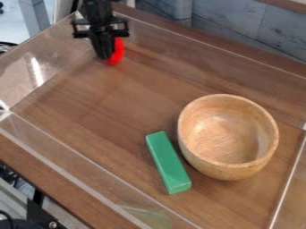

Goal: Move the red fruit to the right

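Observation:
The red fruit (113, 54) is a small bright red rounded piece at the far left of the wooden table, seen in the camera view. My black gripper (107, 45) points straight down over it, with its fingers closed in on the fruit's upper part. Only the right side of the fruit shows beside the fingers. I cannot tell whether the fruit rests on the table or hangs just off it.
A wooden bowl (228, 165) stands at the right front. A green rectangular block (167, 161) lies just left of it. Low clear walls (42, 67) ring the table (143, 98).

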Action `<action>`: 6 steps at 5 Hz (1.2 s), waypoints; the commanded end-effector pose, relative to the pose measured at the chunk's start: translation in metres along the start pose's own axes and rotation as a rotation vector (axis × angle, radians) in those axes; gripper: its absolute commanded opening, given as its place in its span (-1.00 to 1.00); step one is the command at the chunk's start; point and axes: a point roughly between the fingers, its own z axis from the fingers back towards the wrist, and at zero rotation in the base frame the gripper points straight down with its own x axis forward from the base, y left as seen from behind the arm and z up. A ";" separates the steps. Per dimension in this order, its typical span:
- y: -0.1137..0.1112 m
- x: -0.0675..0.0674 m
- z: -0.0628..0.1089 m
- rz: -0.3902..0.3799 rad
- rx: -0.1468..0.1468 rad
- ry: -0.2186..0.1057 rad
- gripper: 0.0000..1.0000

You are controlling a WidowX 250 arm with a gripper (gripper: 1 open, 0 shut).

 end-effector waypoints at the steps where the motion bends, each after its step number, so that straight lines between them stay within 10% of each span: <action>1: -0.020 0.012 0.053 -0.065 0.012 -0.138 -1.00; 6: -0.098 -0.009 0.050 -0.258 0.009 -0.140 -1.00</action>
